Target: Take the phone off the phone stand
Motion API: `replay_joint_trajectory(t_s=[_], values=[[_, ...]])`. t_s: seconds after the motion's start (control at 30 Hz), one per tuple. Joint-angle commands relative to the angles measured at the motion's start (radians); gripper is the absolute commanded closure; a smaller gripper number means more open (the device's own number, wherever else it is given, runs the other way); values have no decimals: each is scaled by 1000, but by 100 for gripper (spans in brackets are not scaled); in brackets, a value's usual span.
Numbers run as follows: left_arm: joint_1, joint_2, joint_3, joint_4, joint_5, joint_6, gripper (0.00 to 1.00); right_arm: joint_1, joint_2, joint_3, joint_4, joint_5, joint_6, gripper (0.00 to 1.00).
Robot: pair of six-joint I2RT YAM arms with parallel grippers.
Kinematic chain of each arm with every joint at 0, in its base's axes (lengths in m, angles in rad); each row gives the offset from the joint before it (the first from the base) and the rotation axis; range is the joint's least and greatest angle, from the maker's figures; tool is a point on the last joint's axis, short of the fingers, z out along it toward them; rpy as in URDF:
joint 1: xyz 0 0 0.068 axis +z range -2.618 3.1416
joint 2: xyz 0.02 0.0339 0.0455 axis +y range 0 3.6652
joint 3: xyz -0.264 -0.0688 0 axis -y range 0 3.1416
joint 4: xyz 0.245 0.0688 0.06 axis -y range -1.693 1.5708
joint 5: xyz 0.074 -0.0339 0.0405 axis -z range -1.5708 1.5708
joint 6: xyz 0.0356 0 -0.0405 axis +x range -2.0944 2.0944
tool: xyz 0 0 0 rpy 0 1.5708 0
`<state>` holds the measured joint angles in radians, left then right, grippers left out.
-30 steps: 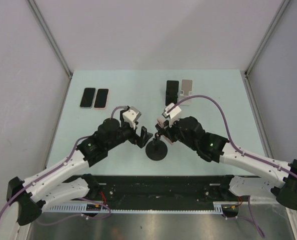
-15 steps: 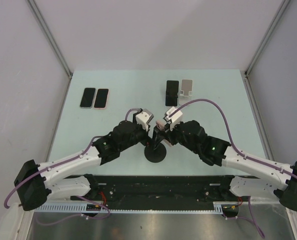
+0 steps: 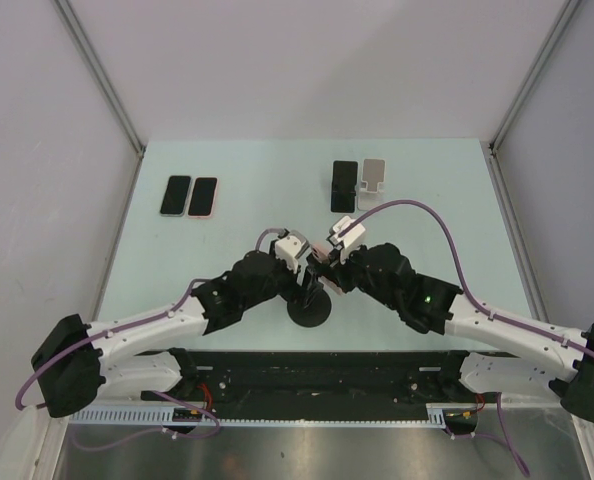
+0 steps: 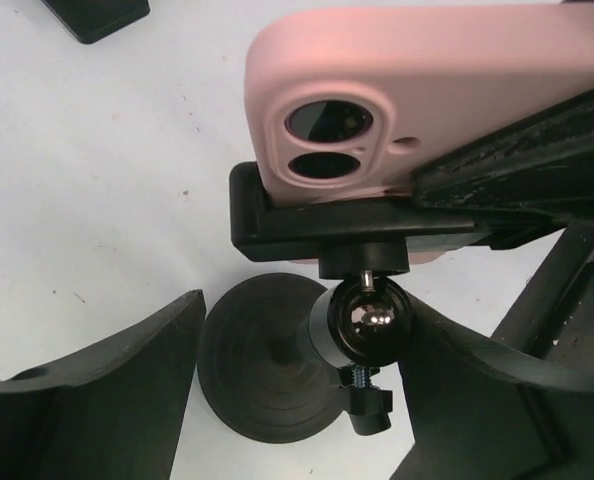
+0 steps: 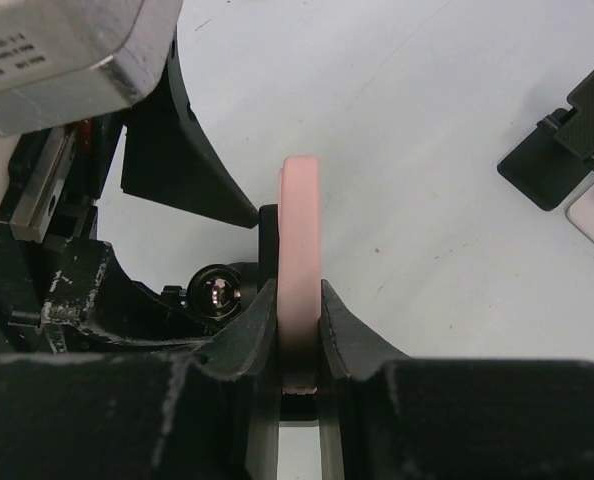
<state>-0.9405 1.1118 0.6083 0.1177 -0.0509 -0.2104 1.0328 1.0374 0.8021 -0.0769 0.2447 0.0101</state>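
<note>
A pink phone [image 4: 417,90] sits on edge in the clamp [image 4: 277,215] of a black phone stand with a round base [image 4: 257,370] and a shiny ball joint [image 4: 372,318]. My right gripper [image 5: 299,320] is shut on the phone's [image 5: 299,250] edge, with one finger [image 5: 252,330] on each face. My left gripper [image 4: 297,400] is open and straddles the stand's neck. Its right finger [image 4: 497,400] is close against the ball; its left finger [image 4: 77,400] stands apart. In the top view both grippers meet over the stand's base [image 3: 309,310] at the table's near middle.
Two phones, one black [image 3: 176,195] and one pink [image 3: 204,196], lie at the back left. A black phone [image 3: 344,186] stand and a silver stand [image 3: 374,175] are at the back right. A black stand [image 5: 567,150] shows at the right wrist view's upper right.
My left arm has swung right to the stand, and its open gripper now straddles the stand's neck. My right gripper has stayed on the pink phone.
</note>
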Motion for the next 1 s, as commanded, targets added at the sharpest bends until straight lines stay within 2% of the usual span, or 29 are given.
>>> replay_joint_trajectory(t_s=[0.0, 0.07, 0.17, 0.2, 0.27, 0.3, 0.37, 0.4, 0.6, 0.97], values=[[-6, -15, -5, 40, -24, -9, 24, 15, -45, 26, 181, -22, 34, 100], [-6, -12, -2, 40, -24, -7, 27, 19, -40, 26, 184, -28, 36, 100], [-6, -10, 2, 43, -20, -4, 40, 26, -36, 26, 186, -25, 36, 100], [-6, -10, 2, 45, -17, -1, 51, 29, -34, 26, 186, -21, 42, 100], [-7, -15, 1, 45, -9, 8, 65, 29, -30, 28, 192, -2, 47, 95], [-11, -21, -4, 45, -9, 17, 80, 29, -28, 28, 196, 5, 48, 90], [-17, -32, -13, 46, -10, 25, 93, 27, -25, 28, 213, 45, 67, 85], [-18, -43, -21, 46, -12, 29, 100, 27, -25, 32, 218, 57, 73, 79], [-35, -72, -38, 46, -15, 40, 100, 23, 27, 74, 197, 114, 77, 57], [-46, -89, -38, 45, -67, 29, 100, 30, 89, 129, 105, 122, 77, 45]])
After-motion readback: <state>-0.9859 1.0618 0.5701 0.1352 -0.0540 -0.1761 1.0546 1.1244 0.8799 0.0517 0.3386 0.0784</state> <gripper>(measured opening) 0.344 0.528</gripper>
